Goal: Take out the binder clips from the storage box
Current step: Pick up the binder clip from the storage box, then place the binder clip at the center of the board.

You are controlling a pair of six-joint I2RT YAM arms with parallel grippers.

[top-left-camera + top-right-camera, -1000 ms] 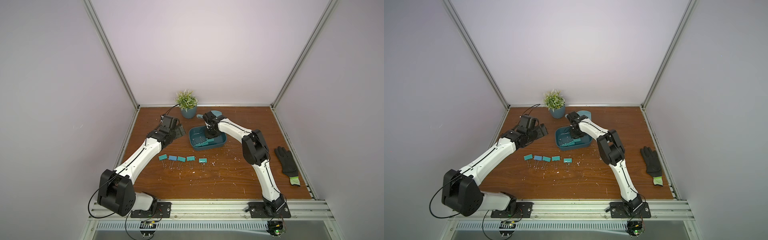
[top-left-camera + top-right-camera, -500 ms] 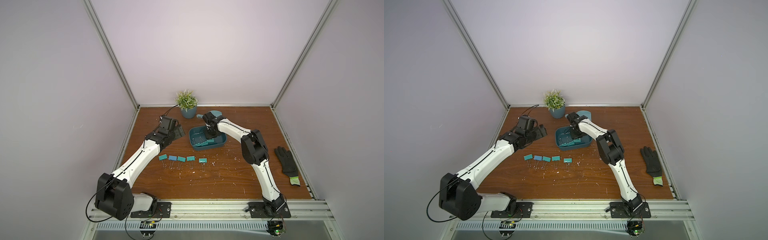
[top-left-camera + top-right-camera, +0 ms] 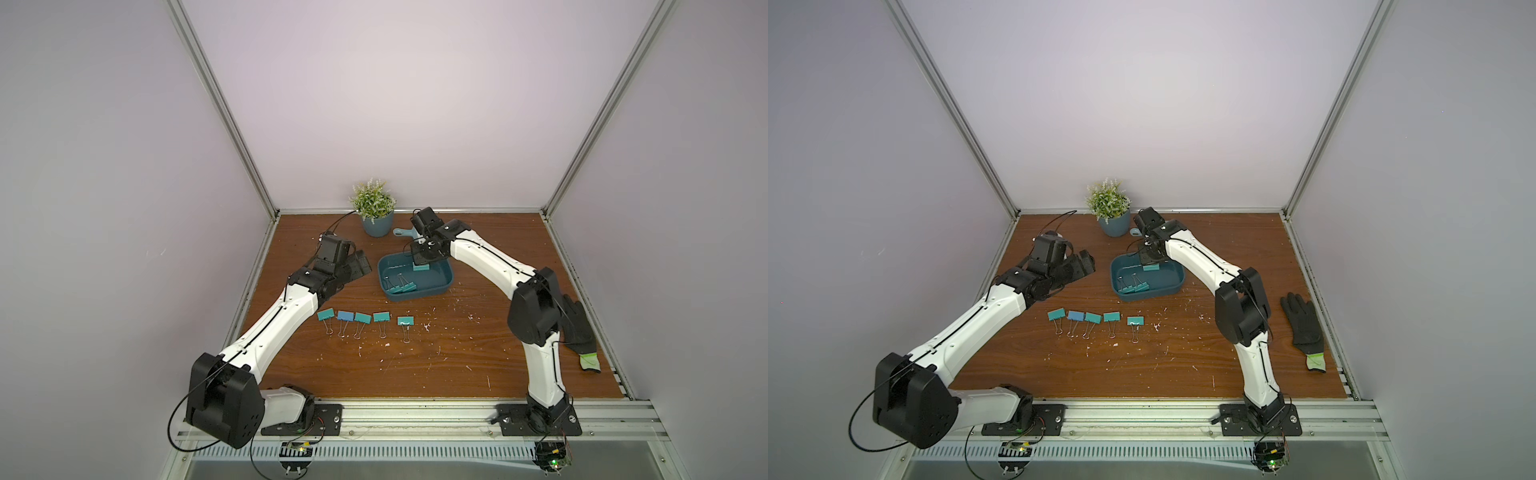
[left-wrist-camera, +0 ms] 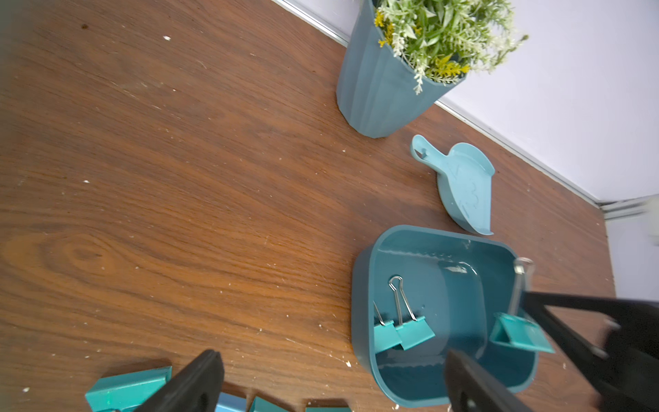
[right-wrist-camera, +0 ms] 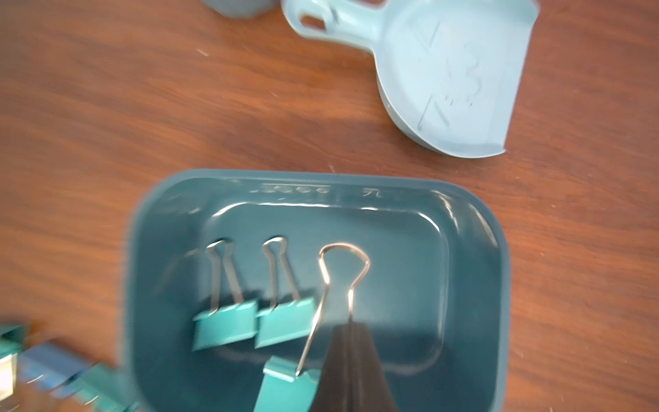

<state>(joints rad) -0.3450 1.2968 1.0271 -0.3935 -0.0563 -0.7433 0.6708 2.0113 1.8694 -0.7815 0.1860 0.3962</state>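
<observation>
A teal binder clip (image 5: 285, 385) hangs from the right tool (image 5: 351, 342), whose black fingers are pinched shut on one of the clip's silver wire handles. The clip's body hangs over the inside of the storage box (image 3: 432, 279). The box is a shallow dark teal tub that sits on the wooden table (image 3: 457, 365), towards the far side.

Two more teal clips (image 3: 401, 286) lie side by side on the floor of the box, near its left end, with their wire handles pointing the same way.

In front of the box and well apart from it, a row of five clips (image 3: 365, 318) lies on the table. Four are teal, and one blue clip (image 3: 345, 315) is second from the left. All their handles point towards the robot.

The left tool (image 3: 359, 266) hovers near the box's left end without touching it. Its fingers are spread wide with nothing between them.

Behind the box, just beside its far wall, lies a light blue dustpan (image 4: 463, 185). To the left of the dustpan, a blue-grey pot (image 3: 377, 226) with a green plant stands near the back wall. A black glove (image 3: 1302, 324) with a green cuff lies by the table's right edge. Small white specks are scattered over the wood.
</observation>
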